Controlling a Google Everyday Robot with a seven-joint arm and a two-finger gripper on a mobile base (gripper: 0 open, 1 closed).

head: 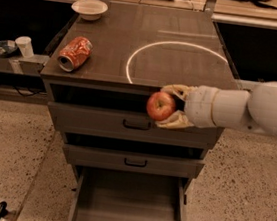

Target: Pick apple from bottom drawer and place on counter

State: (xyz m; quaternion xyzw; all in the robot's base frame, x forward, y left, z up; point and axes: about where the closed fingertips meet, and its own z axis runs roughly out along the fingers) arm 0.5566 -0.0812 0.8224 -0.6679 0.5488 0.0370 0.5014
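The apple (161, 106) is gripped just before the counter (188, 33) front edge.
A crushed can (75, 53) is laid on the counter's left; the apple is clasped tight by the pincer (165, 107), level with the top drawer (92, 119), above the opened bottom drawer (129, 207).

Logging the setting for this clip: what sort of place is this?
Likely a robot test lab: the counter has a white circle marked on it, a cluttered shelf runs alongside, the floor is speckled. The tool holds the apple before the top drawer front.
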